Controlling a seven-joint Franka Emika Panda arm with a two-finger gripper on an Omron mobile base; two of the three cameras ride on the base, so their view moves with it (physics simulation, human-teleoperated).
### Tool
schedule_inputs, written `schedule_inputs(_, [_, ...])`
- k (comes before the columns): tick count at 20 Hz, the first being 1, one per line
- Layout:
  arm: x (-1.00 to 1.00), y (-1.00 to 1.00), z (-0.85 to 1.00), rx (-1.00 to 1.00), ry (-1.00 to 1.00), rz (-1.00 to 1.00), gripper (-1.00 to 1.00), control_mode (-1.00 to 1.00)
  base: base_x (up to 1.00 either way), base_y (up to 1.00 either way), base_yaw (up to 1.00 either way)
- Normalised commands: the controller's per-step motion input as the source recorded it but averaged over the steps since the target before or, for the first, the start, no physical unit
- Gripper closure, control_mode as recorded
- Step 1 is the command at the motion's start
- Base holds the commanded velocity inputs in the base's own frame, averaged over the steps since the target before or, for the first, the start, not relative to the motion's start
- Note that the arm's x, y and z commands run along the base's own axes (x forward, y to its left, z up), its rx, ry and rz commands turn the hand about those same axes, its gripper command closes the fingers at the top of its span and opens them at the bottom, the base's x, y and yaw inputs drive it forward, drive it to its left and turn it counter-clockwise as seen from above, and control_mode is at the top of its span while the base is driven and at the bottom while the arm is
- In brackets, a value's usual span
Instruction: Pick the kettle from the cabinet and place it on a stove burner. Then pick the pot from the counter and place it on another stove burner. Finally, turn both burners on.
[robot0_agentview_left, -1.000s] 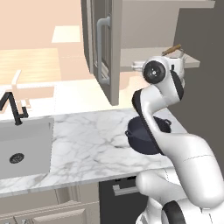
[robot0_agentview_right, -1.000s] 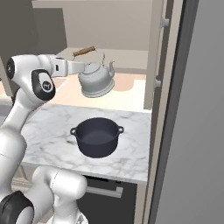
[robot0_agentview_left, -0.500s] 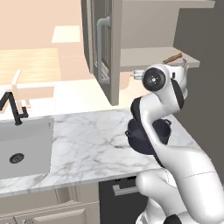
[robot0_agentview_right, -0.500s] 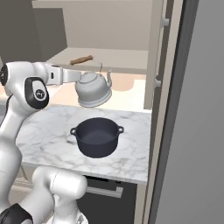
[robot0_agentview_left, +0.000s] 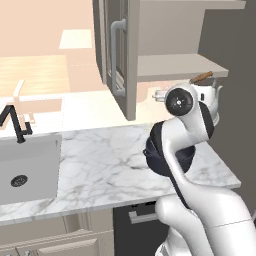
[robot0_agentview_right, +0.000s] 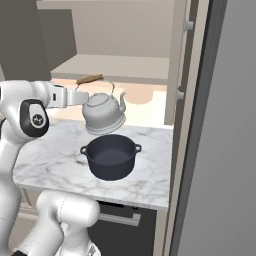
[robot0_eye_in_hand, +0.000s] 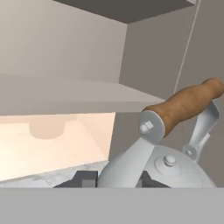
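The silver kettle (robot0_agentview_right: 104, 114) hangs in the air just above the dark pot (robot0_agentview_right: 111, 156), in front of and below the cabinet shelf (robot0_agentview_right: 115, 67). My gripper (robot0_agentview_right: 85, 97) is shut on the lower end of its arched handle, under the brown wooden bar (robot0_agentview_right: 90, 79). The hand view has the handle strap running between the fingertips (robot0_eye_in_hand: 85, 179), with the bar (robot0_eye_in_hand: 183, 105) and lid knob (robot0_eye_in_hand: 169, 161) close up. From the left, the kettle (robot0_agentview_left: 212, 96) peeks out behind my arm, which hides most of the pot (robot0_agentview_left: 154, 161). The pot stands on the marble counter (robot0_agentview_right: 47, 162). The burners are out of view.
The open cabinet door (robot0_agentview_left: 131, 55) with its bar handle (robot0_agentview_left: 118, 55) juts out left of the arm. A sink (robot0_agentview_left: 25, 167) with a black faucet (robot0_agentview_left: 15, 125) lies at the counter's left end. A tall grey panel (robot0_agentview_right: 220, 130) walls off the right.
The kettle has come down from shelf height to just over the pot, still held by the gripper. The arm's elbow has dropped with it.
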Motion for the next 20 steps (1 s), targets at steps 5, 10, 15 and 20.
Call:
schedule_inputs(5, [-0.33,0.00,-0.14,0.00,0.02,-0.01,1.00,-1.00,0.00,0.00,0.00])
schedule_inputs(10, [-0.34,0.00,-0.14,0.00,0.02,0.00,1.00,-1.00,0.00,0.00,0.00])
schedule_inputs(15, [-0.33,0.00,-0.13,0.00,0.02,0.00,1.00,-1.00,0.00,0.00,0.00])
schedule_inputs(20, [-0.14,0.00,-0.05,0.00,0.00,0.00,1.00,-1.00,0.00,0.00,0.00])
